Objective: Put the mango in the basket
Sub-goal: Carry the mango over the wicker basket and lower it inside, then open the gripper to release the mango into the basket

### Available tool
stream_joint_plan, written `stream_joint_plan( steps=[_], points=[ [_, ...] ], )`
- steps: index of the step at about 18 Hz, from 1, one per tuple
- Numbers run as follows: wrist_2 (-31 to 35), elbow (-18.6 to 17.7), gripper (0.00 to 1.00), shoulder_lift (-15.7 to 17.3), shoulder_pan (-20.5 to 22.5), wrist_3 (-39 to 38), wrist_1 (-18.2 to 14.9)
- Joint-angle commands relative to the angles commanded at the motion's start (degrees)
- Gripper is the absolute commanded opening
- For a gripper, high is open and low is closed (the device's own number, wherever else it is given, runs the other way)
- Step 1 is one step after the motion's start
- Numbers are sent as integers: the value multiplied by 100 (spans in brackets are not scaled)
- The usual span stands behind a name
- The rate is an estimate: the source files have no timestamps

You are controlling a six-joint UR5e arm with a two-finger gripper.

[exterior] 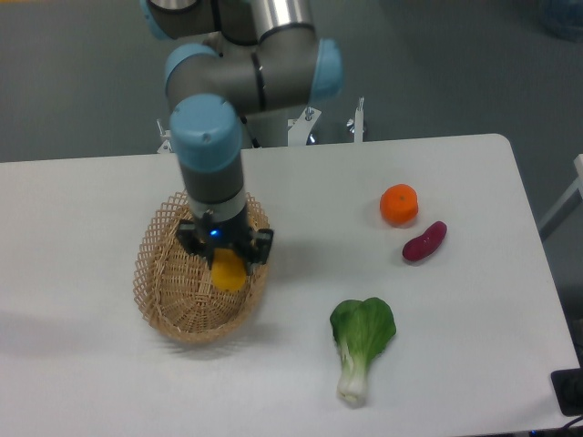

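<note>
Gripping the mango [228,272] from above, fingers [225,258] closed on it, the arm hangs over the basket [159,273] for release inside.

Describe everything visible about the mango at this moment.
The mango is smooth and yellow-orange; only its lower part shows, the top hidden by the gripper, whose fingers close on it. It hangs over the inside of the woven basket, toward its right side. Whether it touches the basket floor cannot be told.

A round orange fruit [399,204] sat on the white table [474,300]. A dark red vegetable [424,241] lay just beside it. A leafy green vegetable [361,343] lay nearer the front.
</note>
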Motion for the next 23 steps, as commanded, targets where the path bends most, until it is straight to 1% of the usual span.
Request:
stream_joint_plan(
  steps=[2,5,8,14,16,17,18,23],
  points=[
    [26,-79,49,-132,-115,0,228],
    [18,-263,50,-150,-150,0,413],
    [26,-396,52,-229,-212,79,422],
    [26,-379,54,-326,-212,79,466],
    [26,-379,62,-326,-212,79,466],
    [35,-379,75,-326,-212,88,466],
    [53,-352,100,-326,-212,88,466],
    [158,-221,100,-282,-186,97,510]
  ],
)
